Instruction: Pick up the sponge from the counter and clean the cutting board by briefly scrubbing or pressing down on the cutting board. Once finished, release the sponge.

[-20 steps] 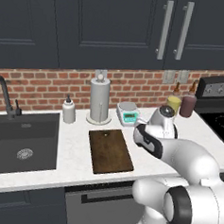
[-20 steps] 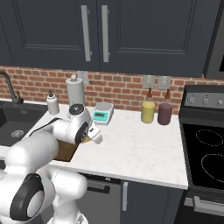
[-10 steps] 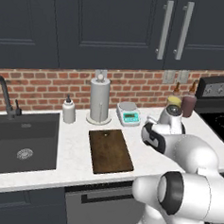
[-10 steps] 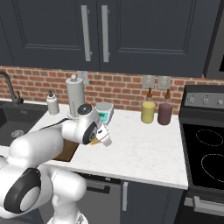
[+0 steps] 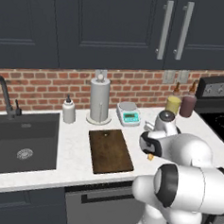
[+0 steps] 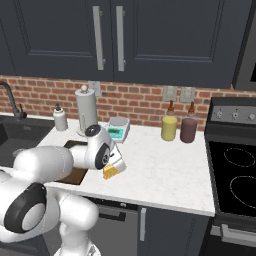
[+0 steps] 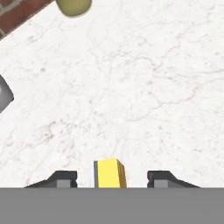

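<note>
The gripper (image 7: 108,178) hangs over bare white counter (image 7: 131,87) to the right of the cutting board (image 5: 109,150), and its two dark fingertips (image 7: 61,178) stand apart with a clear gap on each side of the sponge (image 7: 109,173) between them. So the jaws are open and nothing is clamped. The sponge shows as a small yellow block with a grey edge, seen end-on between the tips; from the right it is a yellow scrap just under the hand (image 6: 110,172), low over the stone. Whether it rests on the counter or is in the air I cannot tell.

My guess is this is the letting-go step, the sponge let go beside the board rather than on it.

As for containers: the sink (image 5: 22,141) at the far left looks dry, only its drain showing. A yellow jar (image 6: 169,128) and a dark red jar (image 6: 188,130) stand side by side against the brick wall, both capped, contents not visible. A small white soap bottle (image 5: 69,112) sits near the sink, next to the paper towel roll (image 5: 99,100).
</note>
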Available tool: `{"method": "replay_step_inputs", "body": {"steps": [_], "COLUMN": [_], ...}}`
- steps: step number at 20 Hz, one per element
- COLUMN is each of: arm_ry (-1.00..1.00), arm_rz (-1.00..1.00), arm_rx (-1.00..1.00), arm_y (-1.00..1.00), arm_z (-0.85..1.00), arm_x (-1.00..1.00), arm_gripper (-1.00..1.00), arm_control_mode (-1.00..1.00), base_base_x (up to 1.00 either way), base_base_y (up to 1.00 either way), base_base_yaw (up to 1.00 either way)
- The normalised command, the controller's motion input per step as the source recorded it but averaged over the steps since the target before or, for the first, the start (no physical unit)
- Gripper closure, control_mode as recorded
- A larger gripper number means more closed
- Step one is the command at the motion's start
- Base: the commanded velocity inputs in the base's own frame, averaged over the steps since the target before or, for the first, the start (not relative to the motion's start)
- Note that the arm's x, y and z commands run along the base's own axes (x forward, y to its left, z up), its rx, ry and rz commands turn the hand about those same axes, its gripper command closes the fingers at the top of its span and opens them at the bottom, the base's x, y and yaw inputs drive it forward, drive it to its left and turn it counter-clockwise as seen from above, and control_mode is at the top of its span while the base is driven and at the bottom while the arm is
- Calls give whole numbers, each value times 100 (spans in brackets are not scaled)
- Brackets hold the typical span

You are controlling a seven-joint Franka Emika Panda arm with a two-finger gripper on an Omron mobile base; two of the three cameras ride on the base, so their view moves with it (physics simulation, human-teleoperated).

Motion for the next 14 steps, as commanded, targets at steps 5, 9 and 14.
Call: {"method": "replay_step_inputs", "body": {"steps": [5, 9, 14], "arm_ry": [0, 0, 0], "arm_rz": [-3, 0, 0], "arm_rx": [0, 0, 5], "arm_y": [-14, -13, -7], "arm_z": [4, 29, 62], "arm_x": [-1, -21, -54], "arm_gripper": [-100, -100, -100], "arm_control_mode": [-100, -100, -100], "base_base_x": [0, 0, 0], "base_base_y": [0, 0, 0], "base_base_yaw": [0, 0, 0]}}
